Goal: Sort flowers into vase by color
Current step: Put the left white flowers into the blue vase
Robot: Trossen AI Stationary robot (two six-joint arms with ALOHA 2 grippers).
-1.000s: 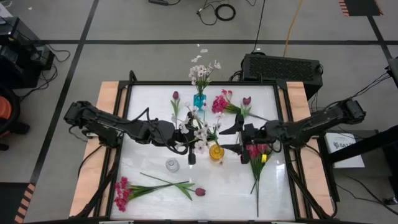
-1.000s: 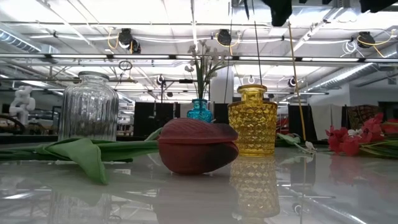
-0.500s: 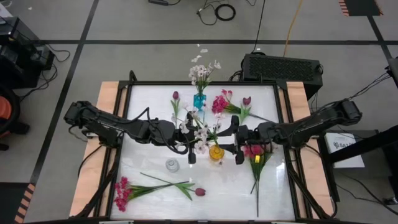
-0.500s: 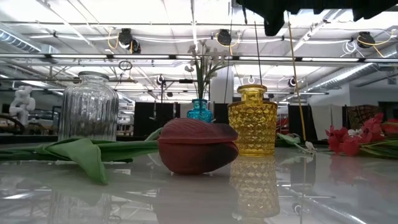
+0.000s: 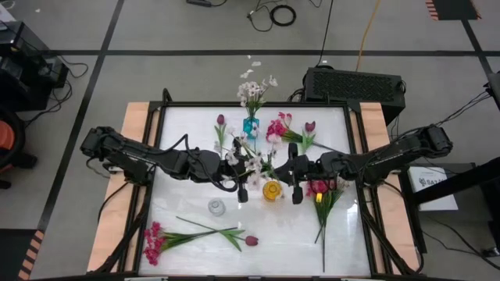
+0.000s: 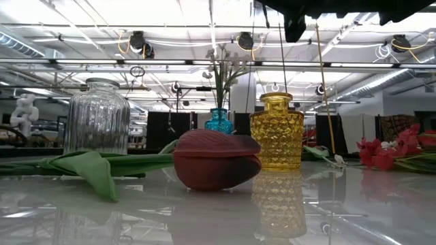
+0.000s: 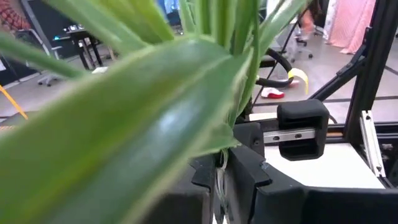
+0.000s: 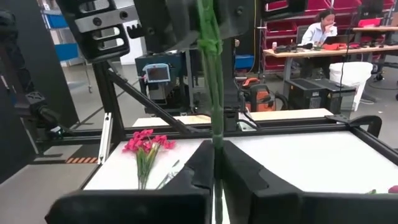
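green stem (image 8: pixel 213 93) ran upright through the right gripper (image 8: pixel 214 163), jaws closed onto it. a second ago that gripper sat wide open, further right, between the yellow vase and the magenta bunch (image 5: pixel 323 190) on the table; since then it slid in toward the yellow vase (image 5: pixel 271 190) and clamped. left gripper (image 5: pixel 241 190) hadn't moved: pinched narrow on the same white spray (image 5: pixel 251 162), leaves filling its wrist view, the other gripper's black body just behind them.

so both arms now held one flower, above the yellow vase, between the two grippers. reads as a handover or a two-handed regrip, stem pointing down near the vase mouth. in the low view a thin stem (image 6: pixel 281 54) hung over the yellow vase; couldn't tell if the tip was inside yet.

state of the sort, judged from the layout: blue vase (image 5: pixel 250 126) already had white blossoms (image 5: pixel 254 90) in it. clear vase (image 5: pixel 216 207) looked empty. still flat on the table: maroon tulip (image 5: pixel 251 240) and magenta cluster (image 5: pixel 153 242) at the near edge, more magenta (image 5: pixel 276 127) and two tulips (image 5: pixel 219 120) by the blue vase.

risk: two closed grips on one thin stem, any disagreement bends it.
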